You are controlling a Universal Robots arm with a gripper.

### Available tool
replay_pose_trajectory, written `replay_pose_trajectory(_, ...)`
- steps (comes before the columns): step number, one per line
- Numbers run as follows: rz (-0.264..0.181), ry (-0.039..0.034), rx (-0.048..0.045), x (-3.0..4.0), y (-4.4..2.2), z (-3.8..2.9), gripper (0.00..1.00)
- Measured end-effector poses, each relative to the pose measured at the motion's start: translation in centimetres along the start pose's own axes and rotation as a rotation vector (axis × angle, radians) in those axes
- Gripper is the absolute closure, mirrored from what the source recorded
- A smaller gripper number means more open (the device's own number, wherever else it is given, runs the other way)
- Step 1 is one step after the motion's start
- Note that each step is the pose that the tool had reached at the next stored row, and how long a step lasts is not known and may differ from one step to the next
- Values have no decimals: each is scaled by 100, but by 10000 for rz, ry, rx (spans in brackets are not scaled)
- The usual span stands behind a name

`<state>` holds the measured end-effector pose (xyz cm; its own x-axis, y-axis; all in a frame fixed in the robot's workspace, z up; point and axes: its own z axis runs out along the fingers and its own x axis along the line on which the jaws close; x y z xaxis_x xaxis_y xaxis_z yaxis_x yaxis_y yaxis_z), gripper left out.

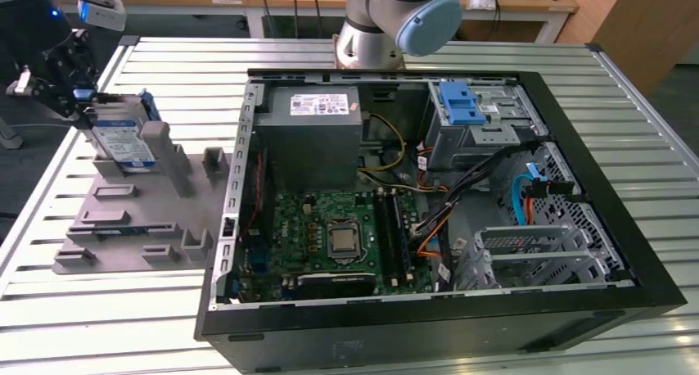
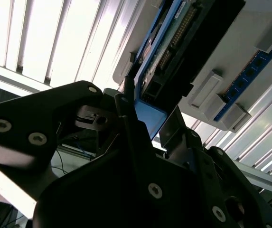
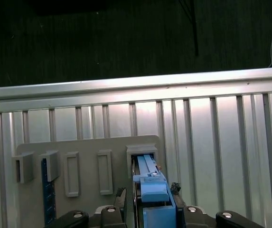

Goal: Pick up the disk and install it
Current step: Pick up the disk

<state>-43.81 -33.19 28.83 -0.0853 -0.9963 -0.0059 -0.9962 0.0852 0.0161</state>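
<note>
1. A slatted metal table carries everything. Its pale ribs run side by side with dark gaps between them, and it extends under my gripper and past it.
2. Directly below my gripper, a grey moulded holder block sits flat on the slats, with upright posts and slots on its top.
3. In the first wrist view, bare ribs run from the block out to the table's edge rail.
4. Beyond the block from my gripper, toward the exterior view's right, an open black computer case lies on its side. It is just beside the block; I can't tell whether they touch.
</note>
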Motion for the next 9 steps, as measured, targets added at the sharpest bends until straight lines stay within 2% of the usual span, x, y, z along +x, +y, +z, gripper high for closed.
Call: replay_pose_trajectory(9,1,-1,0,-27,3,1,53)
